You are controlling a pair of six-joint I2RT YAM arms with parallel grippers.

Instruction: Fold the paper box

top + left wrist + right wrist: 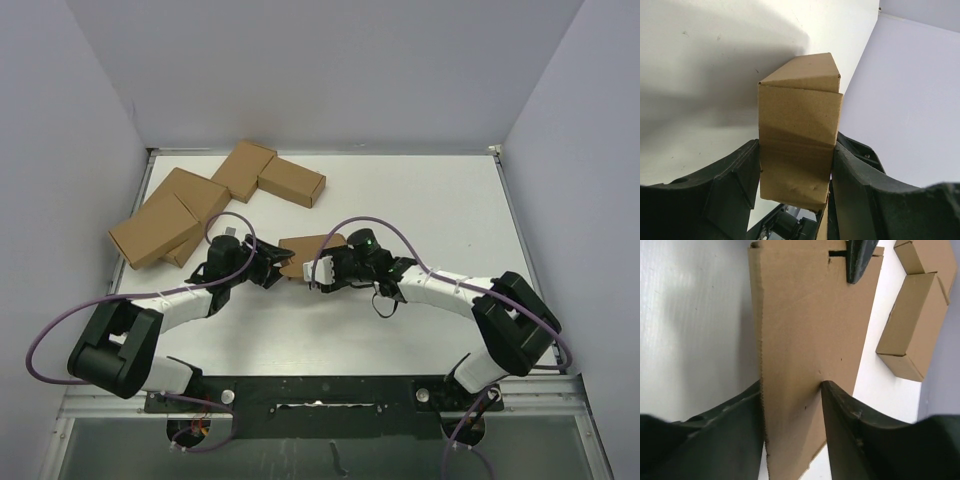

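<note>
Clamped by the left gripper (796,150) and right gripper (791,385) near the middle of the table (430,200), the paper box (315,246) could be torn if pulled apart unevenly.

**COUNTS PER KIND**

Plain brown cardboard paper box (312,250): 1, mid table.

Plain brown rectangular cardboard cartons (155,230): 4 counted in the far-left cluster. One more edge may show under the stack, cannot tell. The right wrist view catches only 2 of them.

Black-and-white robot arms: 2, the left arm (175,300) and the right arm (440,288).

Pincers: 2, the left pincer (275,268) and the right pincer (325,272). Each shows 2 black fingers (730,190) in its own wrist view.

Purple cables (60,325): 2, one looping off each arm.

Flat white table (420,200): 1.
</note>
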